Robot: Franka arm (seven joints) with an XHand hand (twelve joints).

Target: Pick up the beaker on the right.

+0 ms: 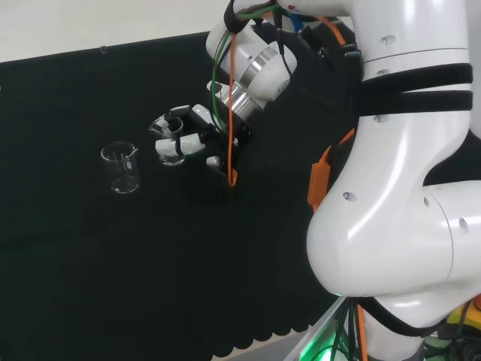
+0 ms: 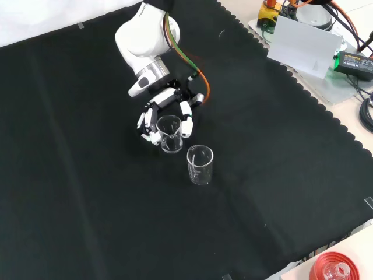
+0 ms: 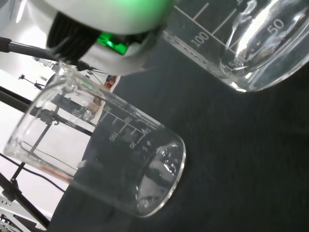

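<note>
Two clear glass beakers show against the black cloth. In the front view the hand (image 2: 175,104) comes down from the top, with its fingers (image 2: 147,124) on one side of the nearer beaker (image 2: 169,133) and its thumb on the other side, curled round it. That beaker's base is up off the cloth. The second beaker (image 2: 200,164) stands free, just below and to the right. In the head view the hand (image 1: 194,134) wraps the held beaker (image 1: 170,144), and the free beaker (image 1: 121,167) stands to its left. The wrist view shows the held beaker (image 3: 241,43) close up and the free beaker (image 3: 106,159) beyond it.
The arm's white links (image 1: 406,173) stand at the head view's right. A white board (image 2: 306,46) and cabling lie off the cloth at the front view's top right. A red ribbed stand (image 2: 335,267) sits at its bottom right corner.
</note>
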